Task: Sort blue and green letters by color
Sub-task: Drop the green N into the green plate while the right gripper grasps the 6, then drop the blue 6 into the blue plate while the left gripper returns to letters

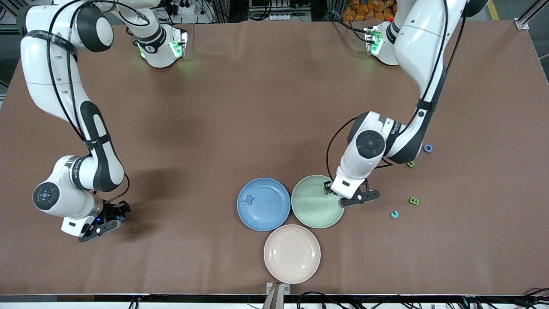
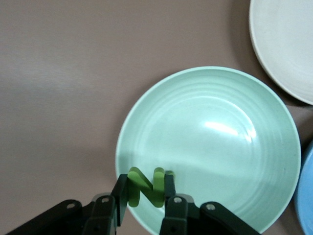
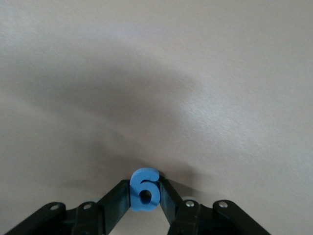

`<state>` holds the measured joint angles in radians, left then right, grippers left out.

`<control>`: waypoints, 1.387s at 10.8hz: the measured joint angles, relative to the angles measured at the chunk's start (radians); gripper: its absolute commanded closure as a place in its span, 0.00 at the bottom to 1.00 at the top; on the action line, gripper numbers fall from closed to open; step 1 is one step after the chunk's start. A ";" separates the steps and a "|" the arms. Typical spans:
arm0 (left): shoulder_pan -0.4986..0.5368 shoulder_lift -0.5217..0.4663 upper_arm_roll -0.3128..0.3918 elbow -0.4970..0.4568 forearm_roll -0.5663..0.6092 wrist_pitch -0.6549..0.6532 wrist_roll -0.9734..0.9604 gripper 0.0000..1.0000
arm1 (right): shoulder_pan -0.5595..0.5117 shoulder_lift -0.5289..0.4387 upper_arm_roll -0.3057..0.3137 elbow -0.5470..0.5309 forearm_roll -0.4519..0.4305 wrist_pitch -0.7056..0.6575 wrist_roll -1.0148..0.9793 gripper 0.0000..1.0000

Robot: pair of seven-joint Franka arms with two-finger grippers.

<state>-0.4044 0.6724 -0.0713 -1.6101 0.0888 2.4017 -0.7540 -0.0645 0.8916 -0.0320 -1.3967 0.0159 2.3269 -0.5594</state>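
Pinching green N [image 2: 145, 186] over green plate [image 2: 210, 122], left claw [image 2: 145, 196], right claw [image 3: 145, 193] clamping blue 6 [image 3: 145, 188], wrist views only

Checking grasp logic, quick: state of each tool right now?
Left tool: shut on green N, over the green plate.
Right tool: shut on blue 6, at the table.

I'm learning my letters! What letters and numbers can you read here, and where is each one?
"N": green piece held in the left gripper over the green plate.
"6": blue piece held in the right gripper.
"X": blue piece on the blue plate.
"B": green piece on the table.
Print on the arms: too small to read.
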 measured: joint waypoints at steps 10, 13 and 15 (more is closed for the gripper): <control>0.028 0.051 0.010 0.069 0.006 -0.020 0.047 0.00 | 0.142 -0.022 0.105 0.026 0.047 -0.083 0.478 1.00; 0.125 -0.001 -0.007 -0.010 0.015 -0.039 0.209 0.00 | 0.206 -0.026 0.178 0.053 0.048 -0.106 0.809 1.00; 0.195 -0.045 -0.010 -0.084 0.022 -0.040 0.307 0.00 | 0.297 -0.027 0.188 0.092 0.048 -0.106 1.051 1.00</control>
<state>-0.2090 0.6278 -0.0817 -1.6942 0.1108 2.3614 -0.4471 0.2325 0.8651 0.1565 -1.3050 0.0641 2.2212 0.4917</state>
